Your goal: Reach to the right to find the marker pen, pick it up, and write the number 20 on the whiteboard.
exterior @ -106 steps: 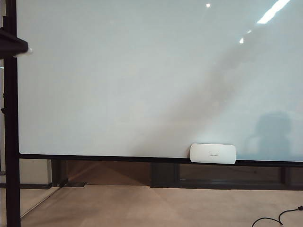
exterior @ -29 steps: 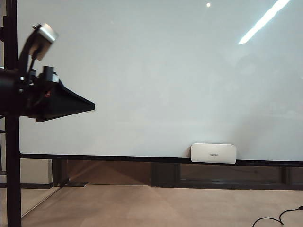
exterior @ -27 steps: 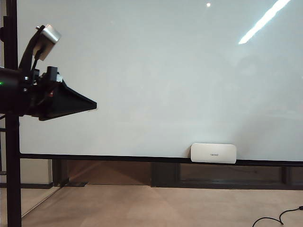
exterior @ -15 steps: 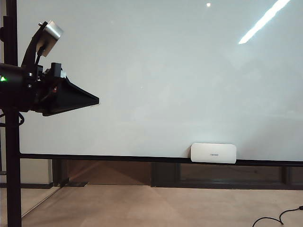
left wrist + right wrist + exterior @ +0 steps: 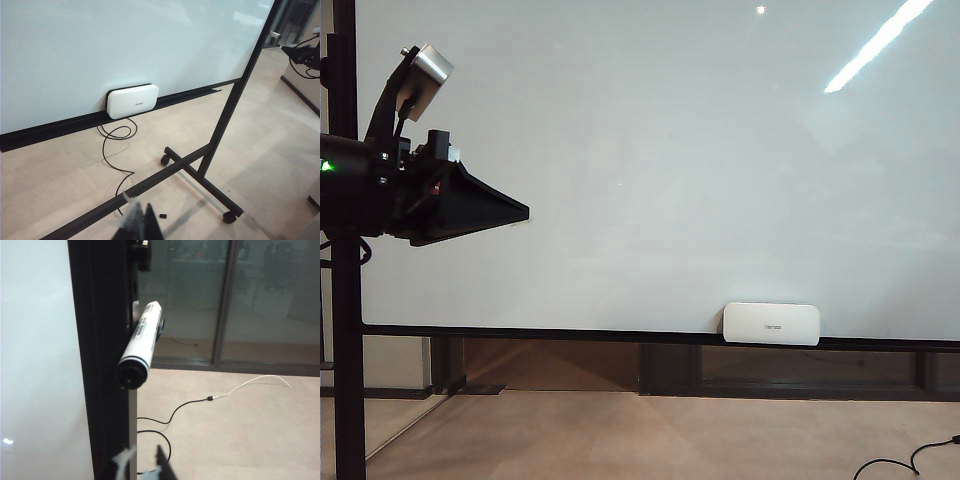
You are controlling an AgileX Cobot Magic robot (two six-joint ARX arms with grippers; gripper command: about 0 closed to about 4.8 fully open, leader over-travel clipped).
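Observation:
The whiteboard (image 5: pixel 670 180) fills the exterior view, and the number 20 is not in view on it. My left gripper (image 5: pixel 525 211) hovers before its left part, black fingers shut on nothing. The left wrist view shows those shut tips (image 5: pixel 142 222) above the floor, below the whiteboard (image 5: pixel 75 50). The marker pen (image 5: pixel 141 342), a white barrel with a black end, sticks out from the board's black frame (image 5: pixel 100 315) beside the white surface (image 5: pixel 35 365). My right gripper (image 5: pixel 142 460) sits just short of the pen, open, nothing between its fingers.
A white eraser (image 5: pixel 770 323) rests on the board's bottom rail, also seen as the eraser (image 5: pixel 132 101). A black cable (image 5: pixel 117 150) lies under it. The stand's foot bar with castors (image 5: pixel 200 175) crosses the floor. Glass panels (image 5: pixel 250 300) and a cable (image 5: pixel 200 402) lie beyond the pen.
The left gripper entered the exterior view from the left, then crept slightly right and up. It has held still for the last half second.

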